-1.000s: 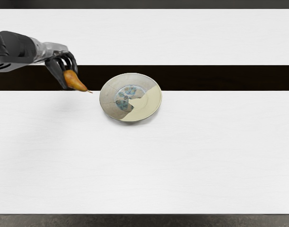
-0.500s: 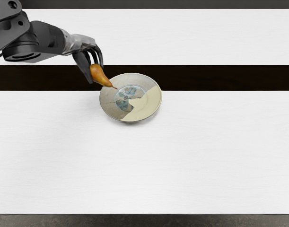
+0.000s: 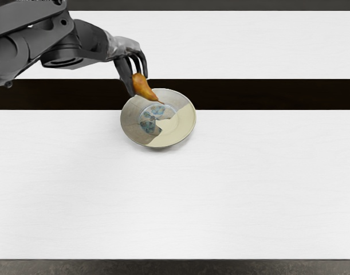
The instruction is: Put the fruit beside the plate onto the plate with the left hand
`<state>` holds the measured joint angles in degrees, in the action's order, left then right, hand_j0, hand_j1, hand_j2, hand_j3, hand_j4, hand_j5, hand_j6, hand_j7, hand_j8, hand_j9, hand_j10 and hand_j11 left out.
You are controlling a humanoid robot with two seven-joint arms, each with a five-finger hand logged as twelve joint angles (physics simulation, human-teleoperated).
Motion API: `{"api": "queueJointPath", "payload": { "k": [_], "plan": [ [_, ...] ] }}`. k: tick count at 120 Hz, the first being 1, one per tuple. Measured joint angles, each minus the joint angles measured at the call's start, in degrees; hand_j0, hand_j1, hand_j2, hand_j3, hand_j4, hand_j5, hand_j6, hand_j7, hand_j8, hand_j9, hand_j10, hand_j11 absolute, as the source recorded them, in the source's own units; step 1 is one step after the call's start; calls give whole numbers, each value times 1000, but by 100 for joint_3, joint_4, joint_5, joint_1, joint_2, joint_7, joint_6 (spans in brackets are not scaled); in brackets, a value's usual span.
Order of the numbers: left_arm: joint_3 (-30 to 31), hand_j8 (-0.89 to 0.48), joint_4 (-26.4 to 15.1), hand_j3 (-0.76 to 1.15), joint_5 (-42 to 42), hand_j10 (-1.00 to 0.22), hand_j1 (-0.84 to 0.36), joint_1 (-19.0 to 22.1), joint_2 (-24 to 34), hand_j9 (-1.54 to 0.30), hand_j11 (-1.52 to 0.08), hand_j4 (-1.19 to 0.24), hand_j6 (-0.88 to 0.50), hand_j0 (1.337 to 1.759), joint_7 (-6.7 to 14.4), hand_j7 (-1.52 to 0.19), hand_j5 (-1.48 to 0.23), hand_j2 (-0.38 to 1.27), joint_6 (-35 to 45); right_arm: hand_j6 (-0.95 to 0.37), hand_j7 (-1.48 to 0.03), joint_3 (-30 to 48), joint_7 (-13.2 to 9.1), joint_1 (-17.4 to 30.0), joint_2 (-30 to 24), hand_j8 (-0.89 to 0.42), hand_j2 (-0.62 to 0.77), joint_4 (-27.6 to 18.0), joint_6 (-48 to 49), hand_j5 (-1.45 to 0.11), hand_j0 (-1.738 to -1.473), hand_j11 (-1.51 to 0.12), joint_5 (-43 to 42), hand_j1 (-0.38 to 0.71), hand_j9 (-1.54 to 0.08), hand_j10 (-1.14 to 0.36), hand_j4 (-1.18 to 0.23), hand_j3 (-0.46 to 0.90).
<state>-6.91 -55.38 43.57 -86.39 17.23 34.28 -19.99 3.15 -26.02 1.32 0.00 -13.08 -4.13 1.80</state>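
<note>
A brown-orange pear (image 3: pixel 143 86) hangs in my left hand (image 3: pixel 133 69), whose dark fingers are shut on its fat end. The stem points down and right, over the back left rim of the plate (image 3: pixel 183 127). The plate is round, grey and cream with a blue pattern in its middle, and lies on the white table. My left arm reaches in from the upper left. The right arm does not show.
The white table (image 3: pixel 220 189) spreads wide in front of and beside the plate. A dark gap (image 3: pixel 266 94) runs across behind the plate, with another white surface beyond it.
My left hand has carried the pear to the right and slightly up, from left of the plate to over its back left rim.
</note>
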Motion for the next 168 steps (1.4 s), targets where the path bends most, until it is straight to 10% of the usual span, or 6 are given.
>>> {"api": "queueJointPath", "payload": {
  "k": [94,124,168],
  "plan": [
    [17,-563,244,0,1,-799,-304,-23,-534,-1069,-1070,-724,-498,1654,34,-1072,-1079,420,-1,-33,-43,-7,0,0,0,-33,-7,7,0,-43,-1658,-43,-4,-310,-43,-33,-33,0],
    [-2,-337,276,0,9,-409,-45,36,-680,-540,-541,-388,-315,1657,-22,-541,-544,166,939,-33,-43,-11,1,0,0,-33,-7,4,0,-43,-1658,-43,-4,-310,-43,-33,-33,0],
    [-54,-137,-230,0,-803,-148,190,307,-190,-192,-192,-145,-134,1658,-18,-193,-193,44,1084,-33,-43,-16,-1,0,0,-33,-7,-18,0,-43,-1658,-43,0,-310,-43,-33,-33,0]
  ]
}}
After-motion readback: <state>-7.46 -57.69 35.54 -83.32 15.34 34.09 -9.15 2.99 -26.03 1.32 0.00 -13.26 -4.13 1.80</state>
